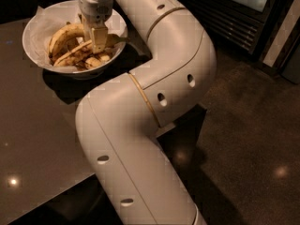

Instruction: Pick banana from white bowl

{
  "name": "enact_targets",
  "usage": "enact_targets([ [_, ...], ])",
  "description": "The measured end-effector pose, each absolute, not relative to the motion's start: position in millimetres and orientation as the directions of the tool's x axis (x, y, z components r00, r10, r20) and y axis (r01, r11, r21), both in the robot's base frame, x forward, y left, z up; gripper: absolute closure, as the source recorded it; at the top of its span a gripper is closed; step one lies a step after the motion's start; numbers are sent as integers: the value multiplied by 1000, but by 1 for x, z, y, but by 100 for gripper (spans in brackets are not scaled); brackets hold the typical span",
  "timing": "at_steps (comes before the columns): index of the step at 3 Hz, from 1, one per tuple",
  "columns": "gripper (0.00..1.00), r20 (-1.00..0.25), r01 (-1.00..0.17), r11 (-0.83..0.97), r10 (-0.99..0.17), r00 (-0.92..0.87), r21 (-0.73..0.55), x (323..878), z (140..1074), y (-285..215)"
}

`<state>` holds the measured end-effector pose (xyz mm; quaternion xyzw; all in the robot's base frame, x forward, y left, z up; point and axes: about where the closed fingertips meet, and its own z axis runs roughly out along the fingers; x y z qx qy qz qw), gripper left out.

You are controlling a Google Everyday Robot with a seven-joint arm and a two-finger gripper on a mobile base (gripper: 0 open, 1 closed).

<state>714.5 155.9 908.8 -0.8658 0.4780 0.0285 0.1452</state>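
Note:
The white bowl [32,34], lined with crinkled white paper, stands at the far left of the dark table. The long speckled banana [70,56] lies across it, its thin stem pointing right towards the rim. My gripper [97,45] reaches straight down into the bowl and sits on the middle of this banana, covering that part. A shorter, curved banana [60,35] lies behind and to the left of it. Small stubby pieces [93,62] lie at the bowl's front.
My large white arm [154,93] bends across the middle of the view, over the table's right edge. The dark glossy table [33,135] stretches out at the left. A dark cabinet with glass doors [234,13] stands at the back right above the brown floor [253,139].

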Motion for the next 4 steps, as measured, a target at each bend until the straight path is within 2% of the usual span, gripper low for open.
enact_targets([
  [1,100,-195,-826,-468,-820,539,-314,703,935,134],
  [2,100,-195,-826,-469,-819,539,-314,703,935,135],
  [4,100,-293,-800,-444,-765,573,-404,668,974,131],
])
